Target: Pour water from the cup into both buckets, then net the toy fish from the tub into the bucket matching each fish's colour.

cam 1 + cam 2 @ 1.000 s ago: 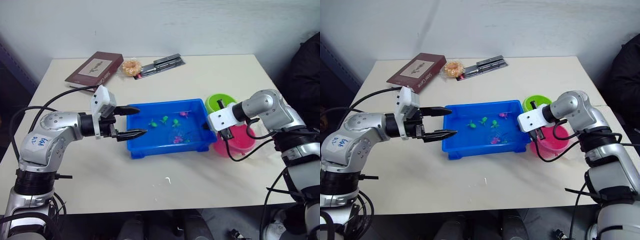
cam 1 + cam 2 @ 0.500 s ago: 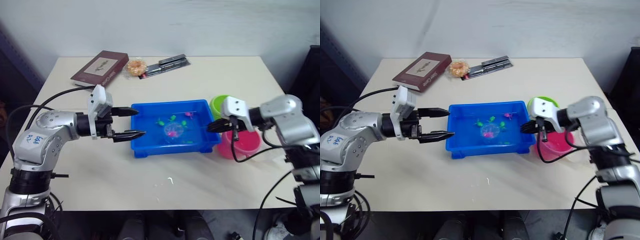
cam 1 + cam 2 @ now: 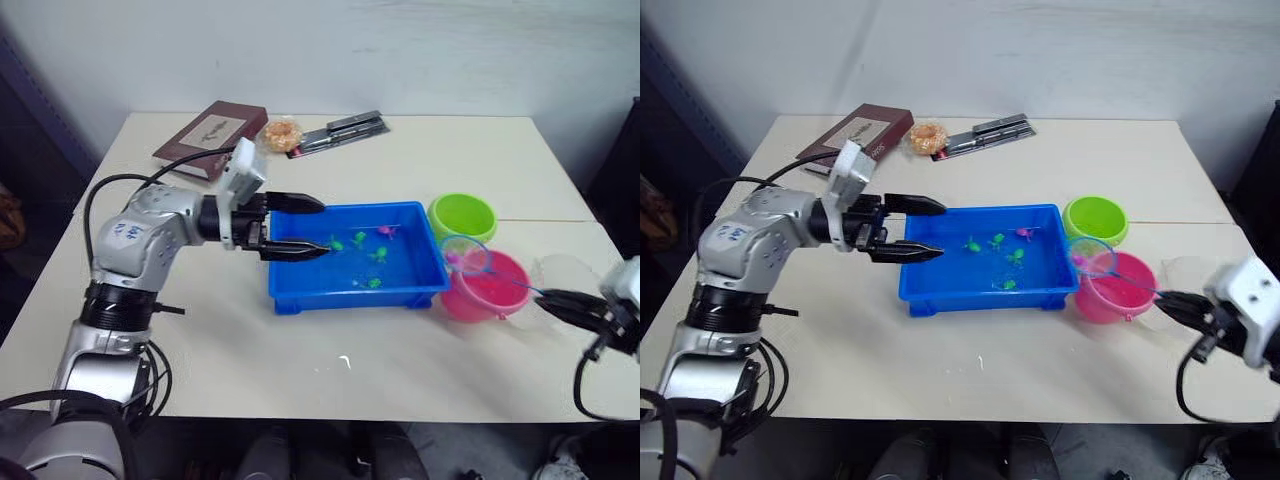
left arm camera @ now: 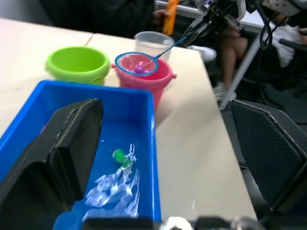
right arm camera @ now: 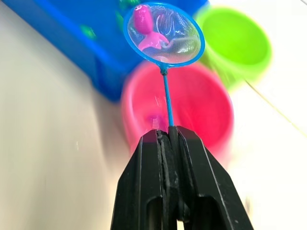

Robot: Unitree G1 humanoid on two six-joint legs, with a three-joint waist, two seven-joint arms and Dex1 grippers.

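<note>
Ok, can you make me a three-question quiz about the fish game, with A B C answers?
1. Where is the net right now?
A. over the pink bucket
B. lying on the book
C. deep in the tub's water

2. What colour is the fish in the net?
A. green
B. yellow
C. pink

3. How is the right gripper?
A. wide open and empty
B. shut on the net's handle
C. holding the cup

Answers:
1 A, the hoop hangs above the pink bucket's rim on the side nearest the tub.
2 C, the right wrist view shows a pink fish lying in the mesh.
3 B, the two black fingers are pressed together around the thin handle.
</note>
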